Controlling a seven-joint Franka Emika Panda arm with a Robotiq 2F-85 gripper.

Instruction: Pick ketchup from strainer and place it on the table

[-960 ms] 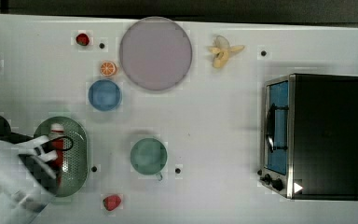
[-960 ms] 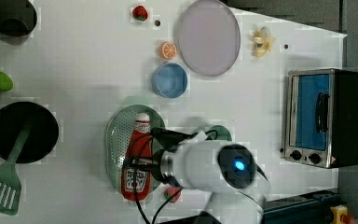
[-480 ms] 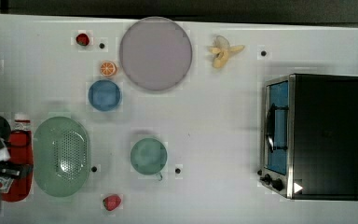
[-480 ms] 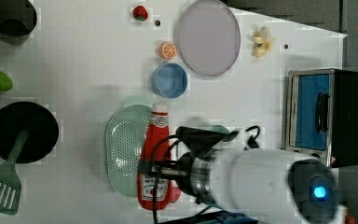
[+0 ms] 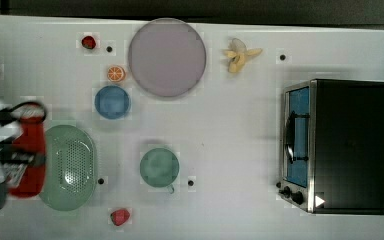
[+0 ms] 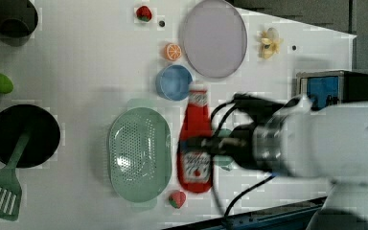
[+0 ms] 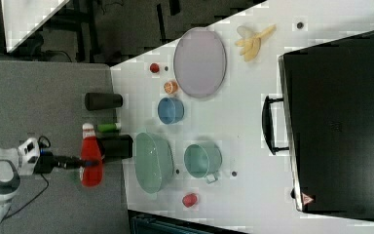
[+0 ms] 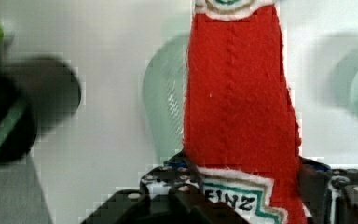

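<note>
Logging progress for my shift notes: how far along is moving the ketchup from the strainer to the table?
Done: the ketchup is out of the strainer, whose bowl lies empty in the left view. In hand: the gripper is shut on the bottle's labelled lower body and carries it lifted beside the strainer. Left: lowering it onto a bare part of the table and letting go.

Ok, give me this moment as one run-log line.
phase: carry | gripper: shut on ketchup | ketchup: lifted out of strainer | strainer: empty | placement on table: not yet done

Two strawberries (image 5: 88, 42), one ketchup (image 6: 195, 139), one strainer (image 6: 139, 153), one banana (image 5: 241, 54).
</note>
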